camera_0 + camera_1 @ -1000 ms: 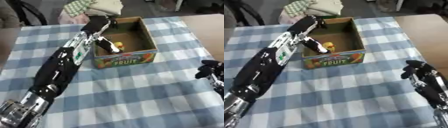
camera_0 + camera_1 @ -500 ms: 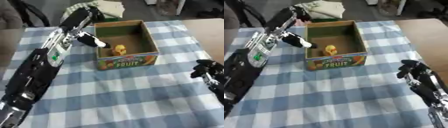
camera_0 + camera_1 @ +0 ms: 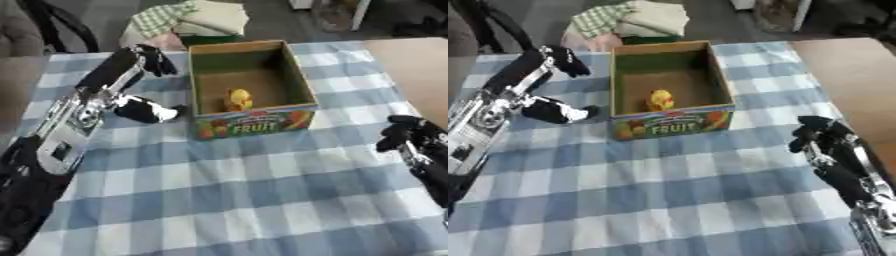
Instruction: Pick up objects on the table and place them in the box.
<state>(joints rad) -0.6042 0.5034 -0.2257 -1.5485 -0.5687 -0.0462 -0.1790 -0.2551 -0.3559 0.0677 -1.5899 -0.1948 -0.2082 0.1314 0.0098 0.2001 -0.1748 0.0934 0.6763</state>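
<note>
Showing State: Box Loaded, Both Hands Empty

Left hand (image 3: pixel 144 107) sits left of the box (image 3: pixel 252 125), fingers spread, holding nothing. One yellow object (image 3: pixel 239 99) lies inside. Right eye view shows the right hand (image 3: pixel 815 135) more fully: fingers curled, empty, above the checked tablecloth (image 3: pixel 667 200).

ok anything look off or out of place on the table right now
Nothing stands out. The fruit box sits upright on the checked tablecloth with a small yellow object resting inside it. The left hand is beside the box's left wall, holding nothing, and the right hand is idle near the right edge.
</note>
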